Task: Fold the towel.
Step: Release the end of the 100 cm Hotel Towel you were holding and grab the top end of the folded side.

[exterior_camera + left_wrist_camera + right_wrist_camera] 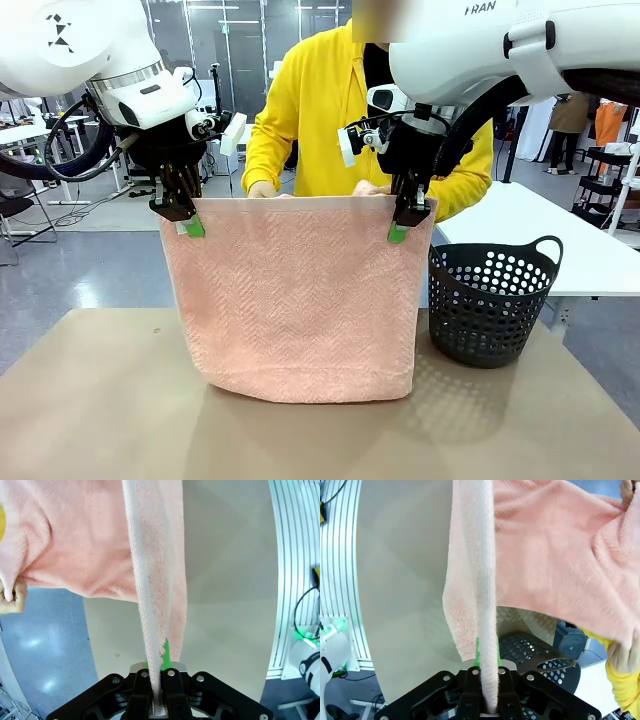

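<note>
L gripper (186, 216) is clamped shut on the top left corner of the towel (300, 300). R gripper (408, 218) is pinched shut on the top right corner. The green pads (194, 227) poke out below the hem on both sides.

Towel hangs straight down from both grippers w/ its top edge level, running left-right between them. Its bottom sits at or just above the table (90, 400); can't tell if it touches.

Wrist views show a 2nd layer pulled away toward the person's hands (263, 189), which are just behind the top edge, between the arms. Prob. doubled over already. Each arm is nearest its own corner.

Next move hinges on keeping that edge level while lowering.

Basket (492, 300) stands beside the towel's right edge, near the R arm.

Writing: "FRAN" (480, 8) on the R arm casing, rest cut off. No label visible on the towel.
</note>
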Available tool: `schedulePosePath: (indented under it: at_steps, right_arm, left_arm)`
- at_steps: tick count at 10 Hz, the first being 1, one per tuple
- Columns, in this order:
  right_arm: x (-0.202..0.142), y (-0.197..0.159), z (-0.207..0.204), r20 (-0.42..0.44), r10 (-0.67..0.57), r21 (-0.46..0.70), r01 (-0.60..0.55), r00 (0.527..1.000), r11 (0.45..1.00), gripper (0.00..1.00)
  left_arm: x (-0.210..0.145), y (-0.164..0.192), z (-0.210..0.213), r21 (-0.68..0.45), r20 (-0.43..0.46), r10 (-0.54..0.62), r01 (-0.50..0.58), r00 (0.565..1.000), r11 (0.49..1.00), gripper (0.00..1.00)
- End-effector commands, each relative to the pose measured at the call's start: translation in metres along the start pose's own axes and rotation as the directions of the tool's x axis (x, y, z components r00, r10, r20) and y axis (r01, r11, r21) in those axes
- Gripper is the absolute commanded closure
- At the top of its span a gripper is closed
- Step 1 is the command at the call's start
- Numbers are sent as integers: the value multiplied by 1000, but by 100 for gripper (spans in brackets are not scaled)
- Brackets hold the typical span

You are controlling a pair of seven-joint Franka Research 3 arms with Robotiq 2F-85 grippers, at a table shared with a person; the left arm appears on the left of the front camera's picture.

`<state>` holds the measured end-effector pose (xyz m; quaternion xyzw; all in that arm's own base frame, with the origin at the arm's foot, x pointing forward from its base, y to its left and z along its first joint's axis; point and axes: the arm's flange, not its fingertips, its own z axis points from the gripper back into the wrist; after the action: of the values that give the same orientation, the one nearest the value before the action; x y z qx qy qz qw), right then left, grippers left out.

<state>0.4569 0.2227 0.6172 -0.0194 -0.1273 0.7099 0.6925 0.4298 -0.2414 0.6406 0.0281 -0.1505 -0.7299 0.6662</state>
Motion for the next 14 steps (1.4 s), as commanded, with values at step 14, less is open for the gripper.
schedulePosePath:
  at_steps: [14]
  right_arm:
    - [-1,0,0,-2,-1,0,1,1000,1000,100]
  left_arm:
    - [-1,1,0,1,0,1,-1,1000,1000,100]
